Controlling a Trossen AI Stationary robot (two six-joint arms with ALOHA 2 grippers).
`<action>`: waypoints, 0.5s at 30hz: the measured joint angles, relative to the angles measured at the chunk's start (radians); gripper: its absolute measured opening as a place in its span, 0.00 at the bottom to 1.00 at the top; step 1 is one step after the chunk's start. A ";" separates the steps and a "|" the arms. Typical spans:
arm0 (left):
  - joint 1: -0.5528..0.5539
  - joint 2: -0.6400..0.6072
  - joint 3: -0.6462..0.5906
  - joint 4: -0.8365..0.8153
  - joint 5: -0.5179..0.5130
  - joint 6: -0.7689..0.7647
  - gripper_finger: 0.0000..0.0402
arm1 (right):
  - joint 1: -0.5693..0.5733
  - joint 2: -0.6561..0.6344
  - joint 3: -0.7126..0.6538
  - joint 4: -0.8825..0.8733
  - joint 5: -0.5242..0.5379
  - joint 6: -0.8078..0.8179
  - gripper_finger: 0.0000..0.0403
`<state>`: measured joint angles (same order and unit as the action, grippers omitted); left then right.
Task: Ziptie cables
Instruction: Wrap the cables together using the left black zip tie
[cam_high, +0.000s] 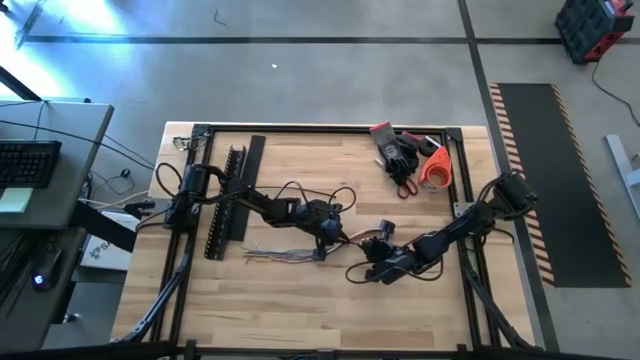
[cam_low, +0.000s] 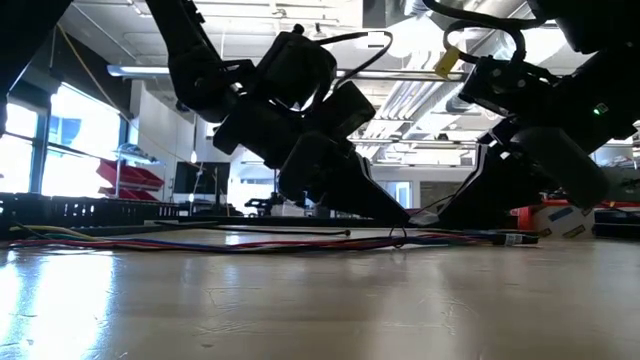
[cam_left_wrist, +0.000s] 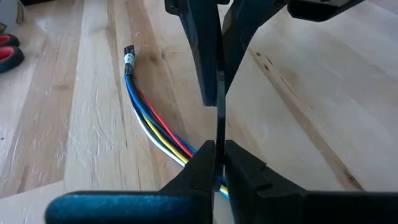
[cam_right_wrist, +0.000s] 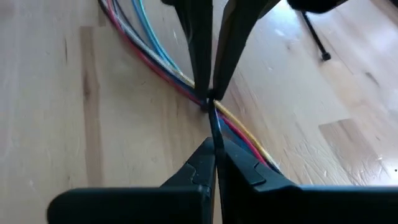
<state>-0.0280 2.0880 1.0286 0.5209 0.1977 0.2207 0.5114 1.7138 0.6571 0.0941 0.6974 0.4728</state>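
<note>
Wooden surface (cam_high: 300, 290), mid-area: the cables (cam_high: 285, 255) lie flat, thin, limp and light. My left hand (cam_left_wrist: 216, 152) and right hand (cam_right_wrist: 211, 146) both pinch a thin black strap (cam_left_wrist: 219, 118) at the bundle; grip there, gently.

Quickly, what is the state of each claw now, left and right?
Left claw: closed on a thin black zip tie above the cables.
Right claw: closed on the zip tie at the cables.
</note>
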 joint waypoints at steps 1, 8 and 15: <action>0.000 0.000 0.000 0.000 0.000 0.000 0.01 | 0.000 -0.003 0.000 -0.007 -0.011 0.001 0.02; 0.000 0.000 0.000 -0.001 -0.001 0.001 0.02 | 0.002 -0.109 0.016 -0.199 -0.090 0.123 0.25; 0.000 0.000 0.000 0.000 -0.003 0.001 0.02 | -0.003 -0.117 0.018 -0.051 -0.076 -0.040 0.45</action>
<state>-0.0280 2.0880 1.0286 0.5209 0.1946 0.2220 0.5085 1.5972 0.6749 0.0426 0.6215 0.4331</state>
